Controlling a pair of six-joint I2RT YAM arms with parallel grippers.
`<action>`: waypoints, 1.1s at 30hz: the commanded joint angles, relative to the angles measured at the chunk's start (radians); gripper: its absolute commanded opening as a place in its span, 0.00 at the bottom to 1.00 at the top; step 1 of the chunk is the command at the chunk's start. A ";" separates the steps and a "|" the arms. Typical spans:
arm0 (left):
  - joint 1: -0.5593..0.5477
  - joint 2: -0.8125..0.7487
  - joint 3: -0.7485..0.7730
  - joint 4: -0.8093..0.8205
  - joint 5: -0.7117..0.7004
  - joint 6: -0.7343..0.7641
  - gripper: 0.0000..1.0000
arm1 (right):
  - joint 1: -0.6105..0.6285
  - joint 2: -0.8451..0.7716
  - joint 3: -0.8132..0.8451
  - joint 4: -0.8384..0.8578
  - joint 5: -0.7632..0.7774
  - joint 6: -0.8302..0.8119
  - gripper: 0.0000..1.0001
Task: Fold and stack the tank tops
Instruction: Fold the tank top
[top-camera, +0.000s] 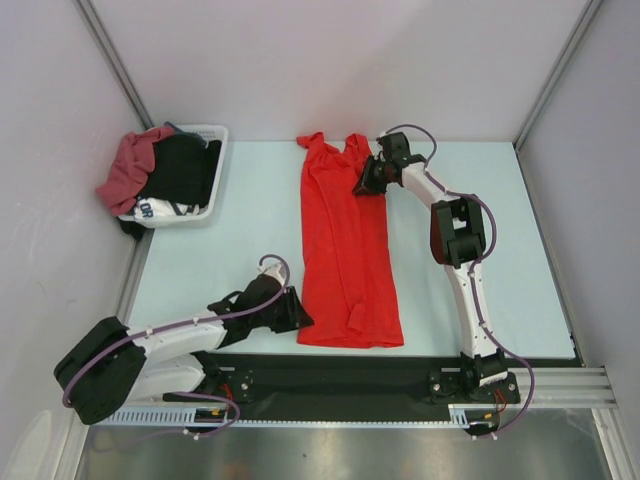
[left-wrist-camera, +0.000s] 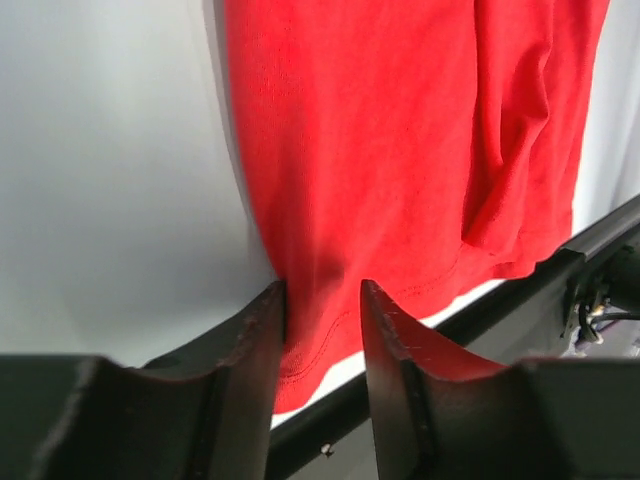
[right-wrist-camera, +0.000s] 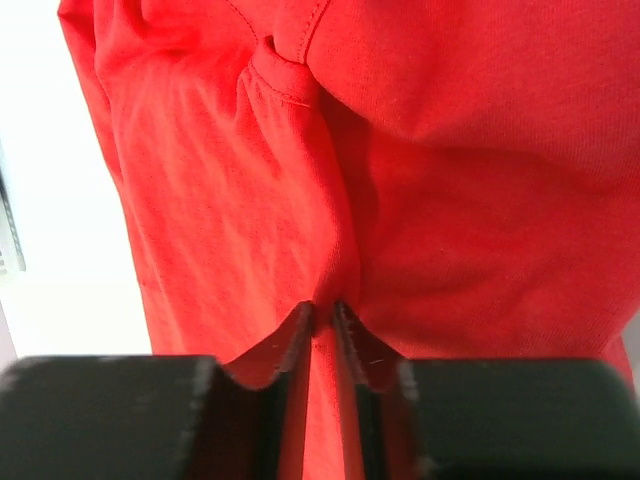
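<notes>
The bright red tank top (top-camera: 345, 250) lies lengthwise on the table, straps at the far end, hem near the front edge. My left gripper (top-camera: 300, 315) is at the hem's near-left corner. In the left wrist view its jaws (left-wrist-camera: 322, 295) stand apart with the red hem (left-wrist-camera: 320, 340) between them. My right gripper (top-camera: 362, 180) is at the top's far right side below the straps. In the right wrist view it (right-wrist-camera: 324, 312) is pinched on a puckered ridge of the red cloth (right-wrist-camera: 300, 200). The dusty maroon tank top (top-camera: 125, 170) hangs over the basket's left side.
A white basket (top-camera: 215, 135) at the far left holds a black garment (top-camera: 185, 165) and a white cloth with dark lettering (top-camera: 160, 210). The table's black front rail (top-camera: 400, 360) runs just below the hem. Side walls close in the table left and right.
</notes>
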 joint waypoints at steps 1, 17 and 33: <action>-0.025 0.006 -0.096 -0.148 -0.007 -0.026 0.39 | 0.004 0.012 0.048 0.021 -0.020 0.017 0.17; -0.080 -0.133 -0.170 -0.245 -0.004 -0.085 0.00 | 0.001 0.018 0.045 0.036 -0.018 0.040 0.00; -0.096 -0.335 -0.277 -0.336 0.002 -0.146 0.14 | -0.011 0.008 0.010 0.079 -0.021 0.086 0.10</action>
